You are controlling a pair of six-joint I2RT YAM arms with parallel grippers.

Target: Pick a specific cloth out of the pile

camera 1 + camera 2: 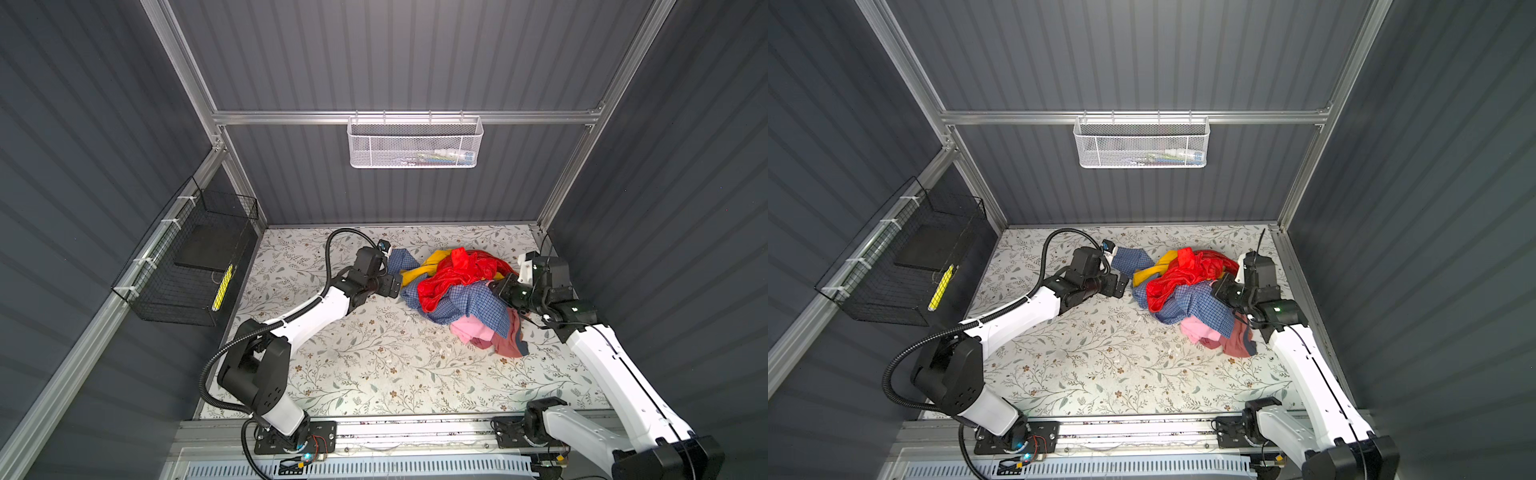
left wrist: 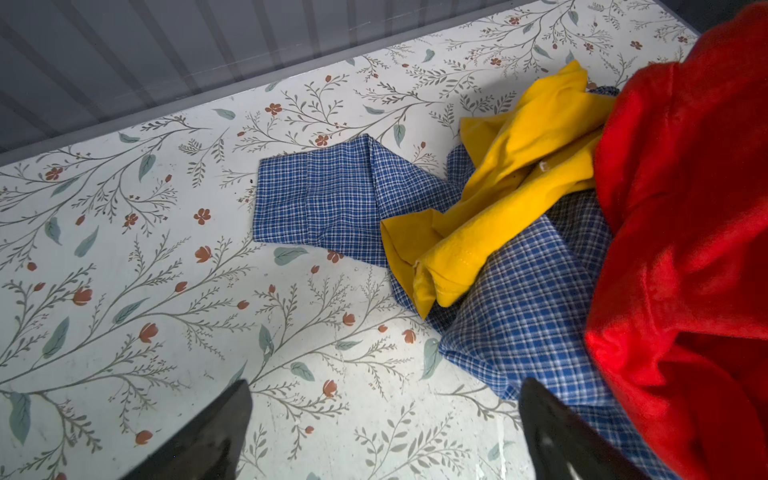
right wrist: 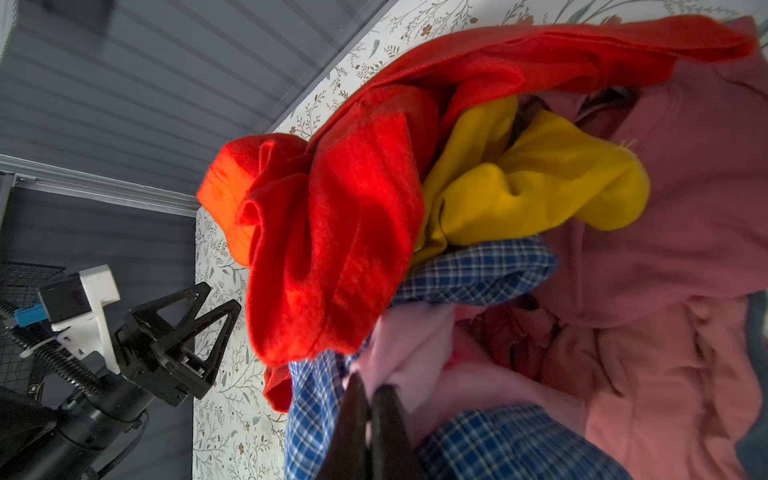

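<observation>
Left arm is stretched low across the flowered surface (image 1: 374, 374), left fingers (image 2: 216, 436) spread wide and empty, stopped just short of the pile (image 1: 453, 274). Right arm is bent in from the opposite side, right fingers (image 3: 390, 415) pressed together against the pink cloth (image 3: 399, 345), tucked beneath a checked shirt (image 1: 478, 303); whether fabric is caught between them cannot be told.

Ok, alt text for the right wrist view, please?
The right gripper, shut, has its tips against the light pink cloth, between folds of a blue checked shirt. A red garment, a yellow one and a dusty-rose one are heaped beyond; the left gripper hangs open beside the pile.
</observation>
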